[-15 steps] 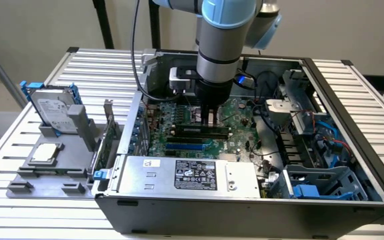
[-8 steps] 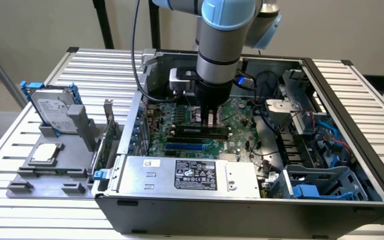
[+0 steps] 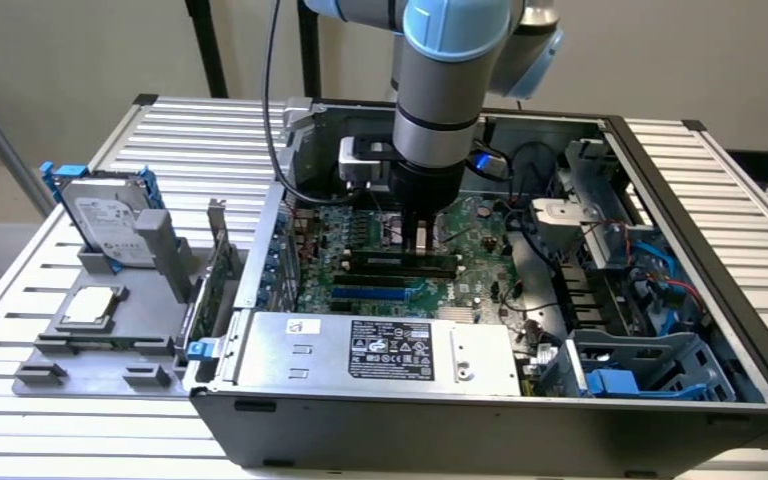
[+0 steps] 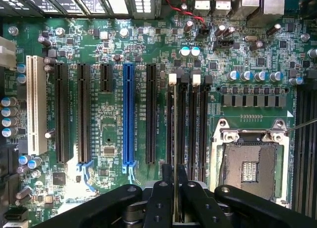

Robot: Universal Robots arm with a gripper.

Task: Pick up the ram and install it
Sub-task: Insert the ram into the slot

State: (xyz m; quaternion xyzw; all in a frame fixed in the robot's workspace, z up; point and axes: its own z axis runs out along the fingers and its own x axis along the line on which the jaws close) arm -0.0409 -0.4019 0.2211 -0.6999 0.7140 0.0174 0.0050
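Jaws (image 4: 176, 198) grip ram (image 4: 175, 139) (inside case (image 3: 704, 330)), over slot.

One blue long expansion slot (image 4: 129, 114), one white expansion slot (image 4: 35, 105), four black memory slots (image 4: 203, 126), one silver processor socket (image 4: 251, 163).

You see an open computer case (image 3: 704, 400) on a slatted metal table (image 3: 64, 430), with its green motherboard (image 4: 114, 119) exposed. To the exterior view's left, a hard drive (image 3: 107, 222) stands upright in a grey holder (image 3: 91, 350), and a blue slot (image 4: 129, 114) runs across the board.
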